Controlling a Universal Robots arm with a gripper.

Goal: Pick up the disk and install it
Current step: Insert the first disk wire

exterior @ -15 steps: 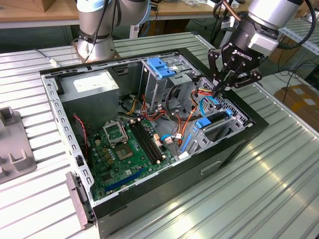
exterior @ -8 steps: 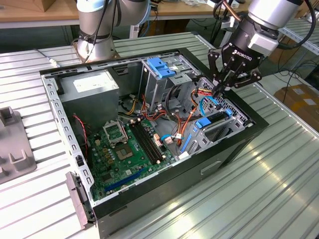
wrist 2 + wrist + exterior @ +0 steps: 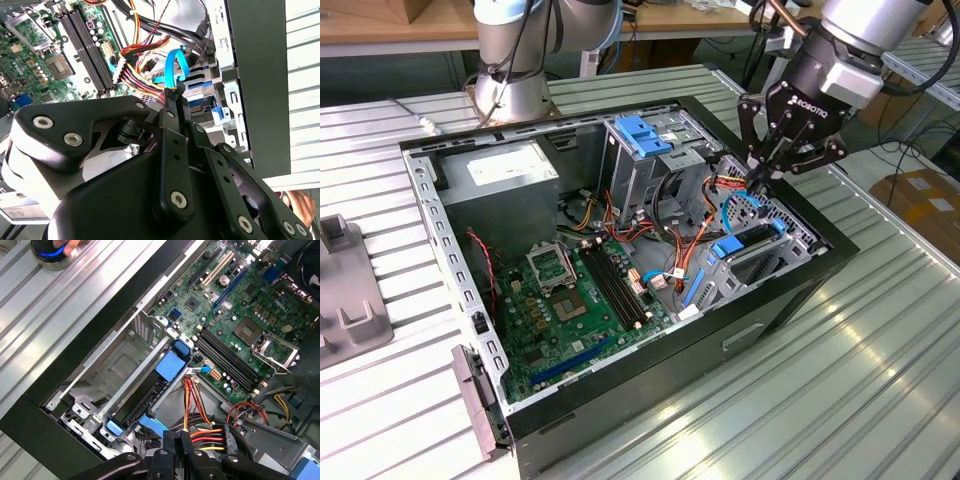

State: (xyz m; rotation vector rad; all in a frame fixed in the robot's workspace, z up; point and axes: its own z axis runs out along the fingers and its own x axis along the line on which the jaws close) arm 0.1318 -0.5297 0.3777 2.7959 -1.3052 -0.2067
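Note:
The disk (image 3: 745,243) is a dark slim drive in a bright blue carrier. It lies in the metal drive cage (image 3: 790,240) at the case's front corner, on the exterior view's right. In the first wrist view the disk (image 3: 145,400) sits between the cage rails, its blue tab toward the motherboard. My gripper (image 3: 761,180) hangs just above the cage, over the bundle of red, yellow and orange wires. Its fingers (image 3: 170,442) are closed on the connector of these wires, and in the second wrist view the gripper (image 3: 175,95) points down at the wires and a blue cable (image 3: 172,67).
The open computer case (image 3: 800,300) lies on a ribbed metal table (image 3: 860,390). Inside are the motherboard (image 3: 570,300), a power supply (image 3: 505,170) and a broader blue bracket (image 3: 640,135). A person's hand (image 3: 300,202) shows near the case edge; a round blue-lit device (image 3: 50,250) rests on the table.

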